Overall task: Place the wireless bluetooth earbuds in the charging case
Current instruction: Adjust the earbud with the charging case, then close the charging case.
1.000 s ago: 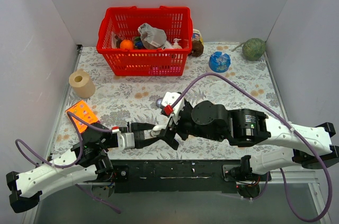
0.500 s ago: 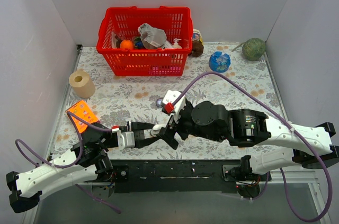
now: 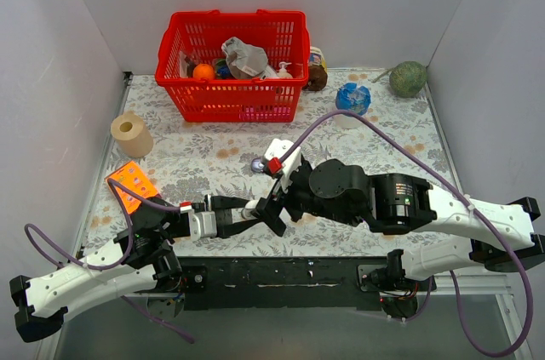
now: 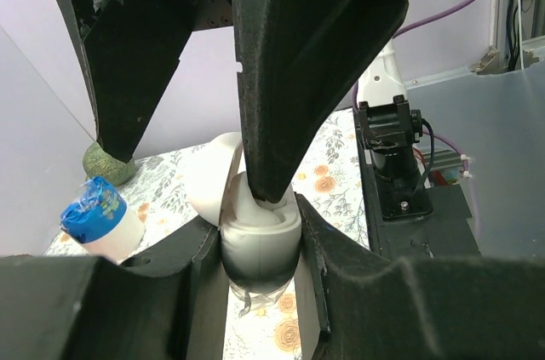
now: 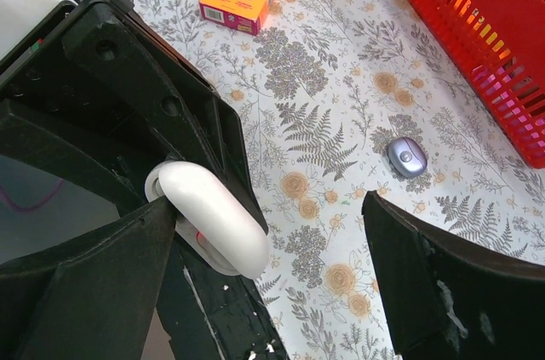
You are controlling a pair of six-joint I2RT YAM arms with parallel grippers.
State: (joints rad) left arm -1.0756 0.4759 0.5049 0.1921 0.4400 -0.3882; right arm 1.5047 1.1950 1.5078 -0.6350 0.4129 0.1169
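Observation:
My left gripper (image 3: pixel 252 210) is shut on a white oval charging case (image 4: pixel 260 237) with its lid swung open, held well above the table. The case also shows in the right wrist view (image 5: pixel 213 217), with a small red light at its hinge. My right gripper (image 3: pixel 271 205) is open wide and empty. One of its fingers (image 4: pixel 289 79) reaches down into the case's open well. One lavender computer mouse with a paler round centre lies on the floral cloth, beyond both grippers (image 3: pixel 255 164). No loose earbud is in view.
A red basket (image 3: pixel 232 62) full of items stands at the back. A paper roll (image 3: pixel 130 133) and an orange box (image 3: pixel 132 183) are at the left. A blue-topped cup (image 3: pixel 352 99), a brown item (image 3: pixel 317 77) and a green ball (image 3: pixel 408 78) are at the back right.
My right wrist has shifted slightly right and away, so the lavender computer mouse shows more fully. The left gripper still holds the case in the same place.

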